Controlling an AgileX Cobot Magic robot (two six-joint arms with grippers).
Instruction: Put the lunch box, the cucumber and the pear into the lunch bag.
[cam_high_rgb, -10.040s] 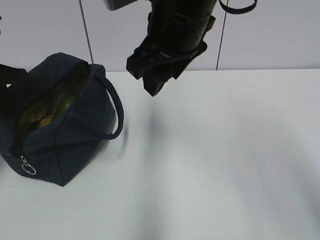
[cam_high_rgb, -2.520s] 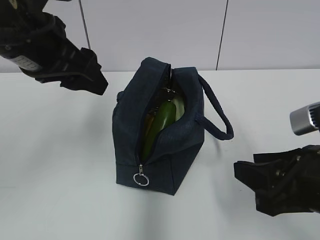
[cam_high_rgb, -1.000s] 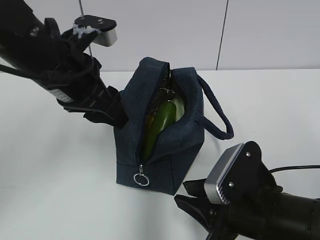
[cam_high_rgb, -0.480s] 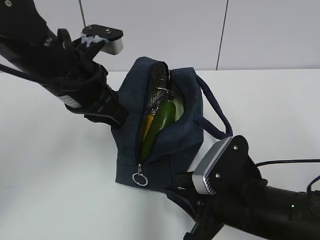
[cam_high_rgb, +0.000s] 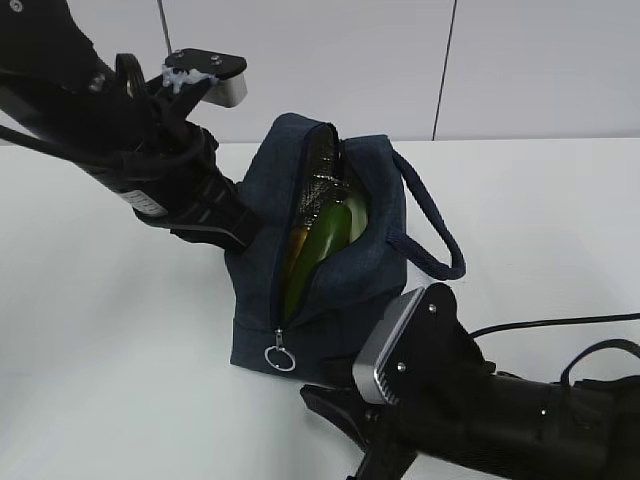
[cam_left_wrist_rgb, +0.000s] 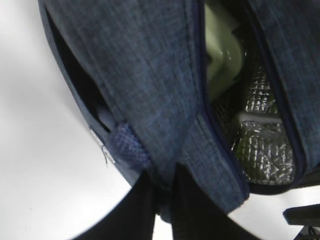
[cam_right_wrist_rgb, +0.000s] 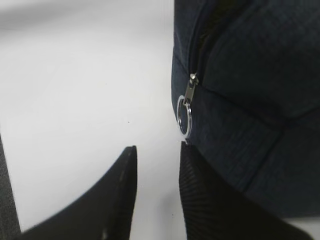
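Note:
The navy lunch bag (cam_high_rgb: 350, 280) stands mid-table with its zipper open. Inside it lies the dark green cucumber (cam_high_rgb: 322, 238), and a yellow patch of the pear (cam_high_rgb: 293, 246) shows beside it. The lunch box's pale green lid (cam_left_wrist_rgb: 222, 55) rests against the silvery lining in the left wrist view. My left gripper (cam_high_rgb: 236, 234) (cam_left_wrist_rgb: 165, 202) is shut, pinching the fabric of the bag's left side. My right gripper (cam_high_rgb: 335, 425) (cam_right_wrist_rgb: 157, 147) is open and low at the bag's near end. Its right fingertip (cam_right_wrist_rgb: 186, 150) sits just under the ring pull (cam_right_wrist_rgb: 183, 121) (cam_high_rgb: 279, 357), with nothing between the fingers.
The loop handle (cam_high_rgb: 432, 232) hangs off the bag's right side. White tabletop (cam_high_rgb: 110, 360) lies to the left and front, with a white panelled wall (cam_high_rgb: 520, 70) behind. A black cable (cam_high_rgb: 560, 322) runs from the right arm across the table.
My left gripper has closed on the bag's side fabric. The right arm has slid left along the table front, and its open jaws have come up to the ring pull.

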